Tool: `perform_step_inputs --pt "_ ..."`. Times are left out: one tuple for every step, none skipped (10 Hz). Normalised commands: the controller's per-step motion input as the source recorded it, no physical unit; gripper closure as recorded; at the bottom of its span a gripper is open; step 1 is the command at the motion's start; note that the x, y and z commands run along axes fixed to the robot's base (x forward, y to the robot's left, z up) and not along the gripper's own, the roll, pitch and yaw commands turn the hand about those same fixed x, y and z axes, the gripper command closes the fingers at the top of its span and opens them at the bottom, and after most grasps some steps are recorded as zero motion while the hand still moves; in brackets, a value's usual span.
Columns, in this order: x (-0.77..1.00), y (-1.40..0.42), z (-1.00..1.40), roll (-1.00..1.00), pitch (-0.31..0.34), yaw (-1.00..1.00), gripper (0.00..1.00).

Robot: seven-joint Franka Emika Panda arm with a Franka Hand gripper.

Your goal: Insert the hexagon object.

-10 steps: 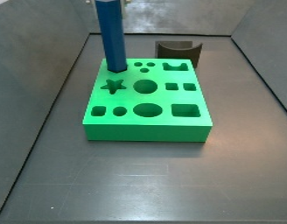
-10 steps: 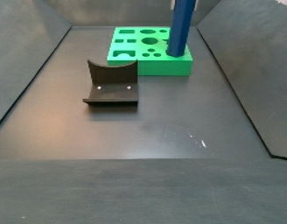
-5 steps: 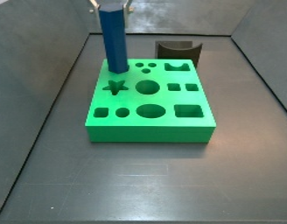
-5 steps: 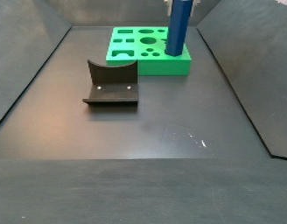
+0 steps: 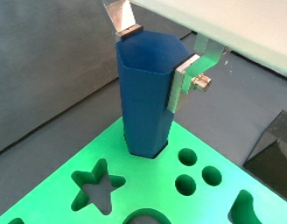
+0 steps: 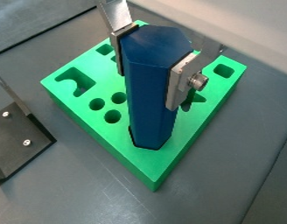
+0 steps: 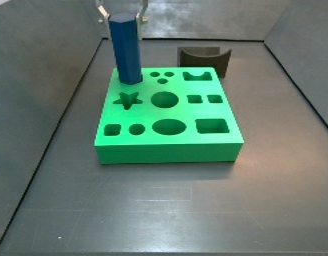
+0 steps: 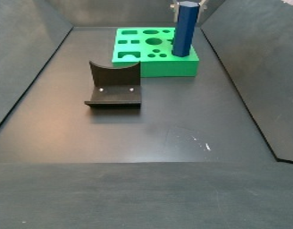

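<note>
The hexagon object, a tall blue faceted peg (image 7: 125,50), stands upright with its lower end in the far-left corner hole of the green block (image 7: 167,150). It also shows in a side view (image 8: 184,31) and in both wrist views (image 5: 146,105) (image 6: 149,87). My gripper (image 7: 121,12) is directly above the block's corner, shut on the peg's upper end. In both wrist views the gripper (image 5: 156,61) (image 6: 150,66) has one silver finger (image 6: 118,39) on each side of the peg. The peg's lower end is hidden inside the hole.
The green block (image 8: 161,67) has several other shaped holes, among them a star (image 7: 128,98) and a circle (image 7: 167,98). The dark fixture (image 8: 113,85) stands on the grey floor beside the block and also shows behind it (image 7: 204,57). Sloping grey walls (image 7: 47,120) enclose the floor.
The peg and my gripper have moved straight down. The peg's top now sits lower and more of its lower end is inside the corner hole.
</note>
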Motion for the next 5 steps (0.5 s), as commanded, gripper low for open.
perform_step_inputs --pt "0.13 -0.01 -0.16 0.00 0.036 -0.06 1.00" --pt "0.10 0.00 -0.09 0.00 0.041 -0.05 1.00" --pt "0.07 0.00 -0.11 0.00 0.024 -0.05 1.00" --pt "0.07 0.00 -0.16 0.00 0.006 -0.06 1.00" --pt "0.02 0.00 -0.11 -0.01 0.000 -0.06 1.00"
